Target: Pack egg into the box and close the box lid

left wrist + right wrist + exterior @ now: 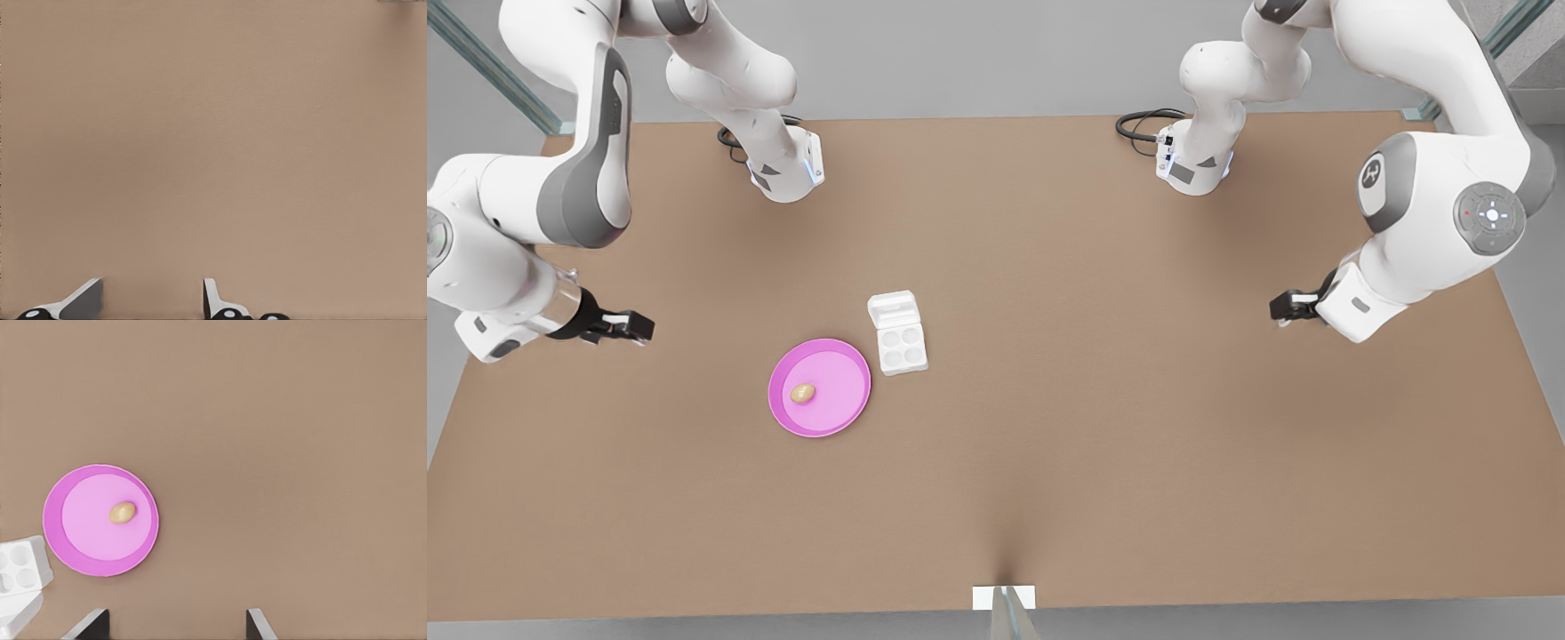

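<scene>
A small tan egg [803, 393] [122, 513] lies on a round pink plate [840, 378] [93, 547]. Just to the front view's right of the plate stands the white box [901, 348] [20, 567], its four cups empty. The box lid [894, 311] [17, 610] lies folded open on the far side of the cups. My right gripper [636, 327] [173, 628] hovers open at the front view's left, well short of the plate. At the front view's right, far from the box, my left gripper [1279, 308] [150, 301] is open over bare table.
The brown table [1138, 444] stretches wide around plate and box. Both arm bases with black cables [1143, 124] stand along the far edge. A small white marker [1003, 597] sits at the middle of the near edge.
</scene>
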